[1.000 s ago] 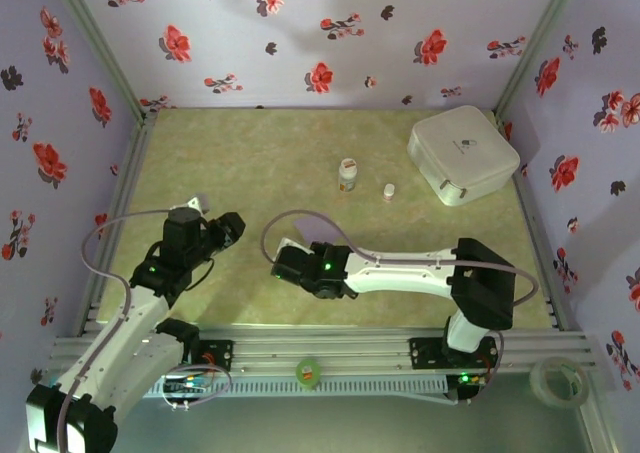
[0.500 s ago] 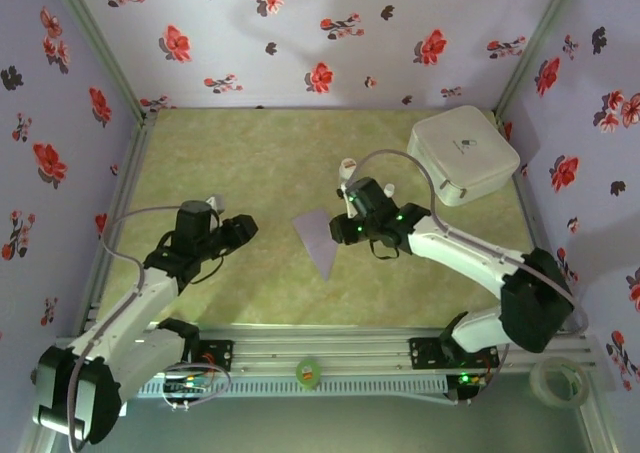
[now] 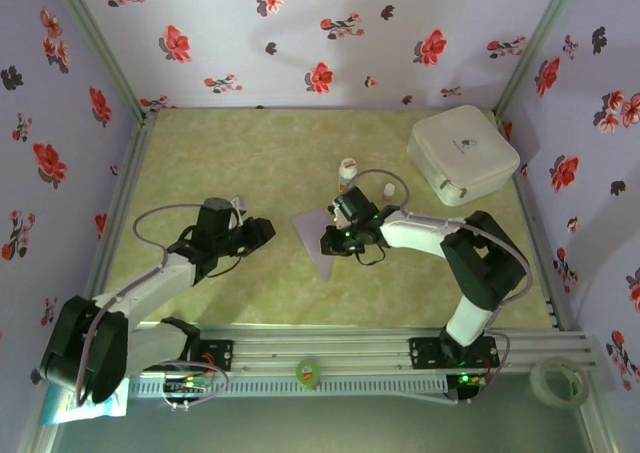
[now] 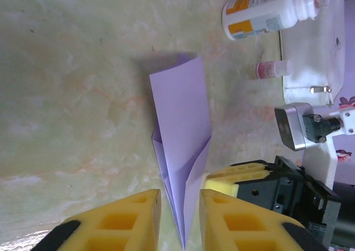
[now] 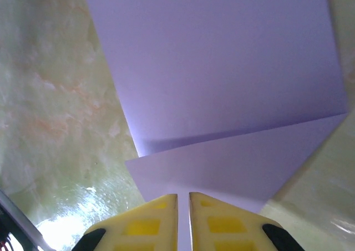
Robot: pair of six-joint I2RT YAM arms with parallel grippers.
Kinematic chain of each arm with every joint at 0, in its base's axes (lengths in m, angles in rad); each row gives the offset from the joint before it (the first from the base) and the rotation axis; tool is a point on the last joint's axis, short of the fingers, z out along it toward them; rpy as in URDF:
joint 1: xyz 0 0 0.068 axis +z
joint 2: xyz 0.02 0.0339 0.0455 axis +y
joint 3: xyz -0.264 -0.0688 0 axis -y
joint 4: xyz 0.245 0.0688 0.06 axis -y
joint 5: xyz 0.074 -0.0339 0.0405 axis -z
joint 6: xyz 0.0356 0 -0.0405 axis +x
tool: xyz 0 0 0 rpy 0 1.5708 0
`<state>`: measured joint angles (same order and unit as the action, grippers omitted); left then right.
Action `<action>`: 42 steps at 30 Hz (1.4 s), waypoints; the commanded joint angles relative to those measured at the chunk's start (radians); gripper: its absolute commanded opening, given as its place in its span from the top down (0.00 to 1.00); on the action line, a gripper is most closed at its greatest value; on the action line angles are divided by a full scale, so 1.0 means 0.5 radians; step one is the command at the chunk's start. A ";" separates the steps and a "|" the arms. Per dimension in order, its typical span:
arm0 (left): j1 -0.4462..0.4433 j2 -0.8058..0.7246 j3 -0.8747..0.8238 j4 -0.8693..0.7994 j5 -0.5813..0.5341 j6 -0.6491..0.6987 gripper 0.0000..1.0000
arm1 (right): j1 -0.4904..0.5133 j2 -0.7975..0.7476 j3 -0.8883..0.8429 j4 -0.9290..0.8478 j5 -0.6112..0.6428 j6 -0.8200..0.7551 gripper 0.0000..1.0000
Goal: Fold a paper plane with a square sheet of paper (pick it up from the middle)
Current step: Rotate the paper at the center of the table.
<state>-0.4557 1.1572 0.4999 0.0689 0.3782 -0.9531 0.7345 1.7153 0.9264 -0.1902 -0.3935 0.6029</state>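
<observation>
The square sheet of paper (image 3: 317,239) lies on the green mat, folded into a pale lilac pointed shape. In the left wrist view the paper (image 4: 180,118) points its narrow tip into the gap of my left gripper (image 4: 180,198). The yellow fingers stand slightly apart on either side of the tip and do not press it. My left gripper (image 3: 262,231) sits just left of the paper. My right gripper (image 3: 331,236) is at the paper's right edge. In the right wrist view my right gripper (image 5: 183,198) is nearly shut over the near flap of the paper (image 5: 222,68).
A white rounded box (image 3: 463,153) stands at the back right. A white bottle (image 3: 347,171) and a smaller one (image 3: 389,190) stand just behind the right gripper. A tape roll (image 3: 556,381) lies off the mat at the front right.
My right gripper has come down at the paper's right edge and is closing on it. My left gripper has moved right, towards the paper, its jaws narrowing.
</observation>
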 commanded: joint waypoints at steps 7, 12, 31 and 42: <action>-0.059 0.242 0.087 0.265 0.034 -0.062 0.78 | 0.112 0.150 0.048 0.037 0.218 0.196 0.90; -0.094 0.420 0.192 0.311 0.052 -0.086 0.81 | 0.115 0.137 -0.125 0.204 0.280 0.567 0.90; -0.223 1.347 0.520 0.841 0.241 -0.347 0.89 | 0.167 0.065 -0.285 0.478 0.299 1.124 0.90; -0.228 1.467 0.452 0.634 0.124 -0.316 0.94 | -0.008 -0.336 -0.317 0.239 0.393 1.010 0.68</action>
<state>-0.5602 1.8580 0.7483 0.4534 0.4740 -1.1240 0.7788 1.6184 0.7876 0.0139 -0.2569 1.1282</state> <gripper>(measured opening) 0.062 0.309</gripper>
